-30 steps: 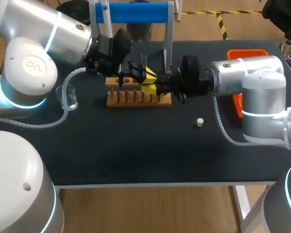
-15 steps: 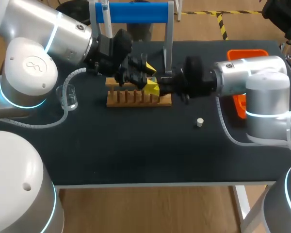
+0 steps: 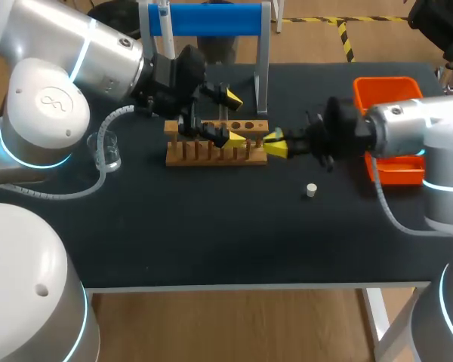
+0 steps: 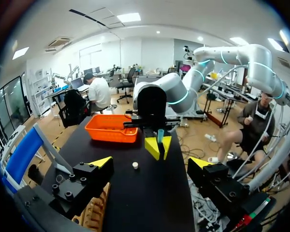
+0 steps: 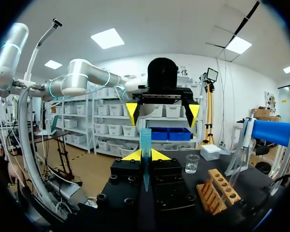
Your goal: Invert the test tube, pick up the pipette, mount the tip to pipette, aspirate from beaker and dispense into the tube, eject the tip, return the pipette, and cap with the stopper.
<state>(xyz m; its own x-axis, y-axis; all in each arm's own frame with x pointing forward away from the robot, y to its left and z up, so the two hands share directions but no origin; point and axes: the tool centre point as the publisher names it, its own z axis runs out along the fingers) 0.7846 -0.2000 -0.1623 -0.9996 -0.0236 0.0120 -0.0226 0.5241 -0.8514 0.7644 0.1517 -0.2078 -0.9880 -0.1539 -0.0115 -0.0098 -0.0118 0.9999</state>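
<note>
A bluish pipette tip (image 5: 145, 145) stands upright between the yellow tips of my right gripper (image 5: 145, 154), which is shut on it. In the head view that gripper (image 3: 275, 143) is just right of the wooden rack (image 3: 215, 147). My left gripper (image 3: 232, 118) hovers over the rack's right half, wide open and empty. From the left wrist, the pipette tip shows ahead of the open left gripper (image 4: 151, 163), held by my right gripper (image 4: 157, 145). The white stopper (image 3: 311, 190) lies on the black table. A glass beaker (image 3: 108, 149) stands left of the rack.
The blue pipette stand (image 3: 204, 19) rises behind the rack at the table's far edge. An orange bin (image 3: 389, 94) sits at the right, behind my right arm. Bare black tabletop (image 3: 211, 234) stretches in front of the rack.
My left gripper has opened and let go of the pipette tip. My right arm has drawn back to the right with the pipette tip, off the rack.
</note>
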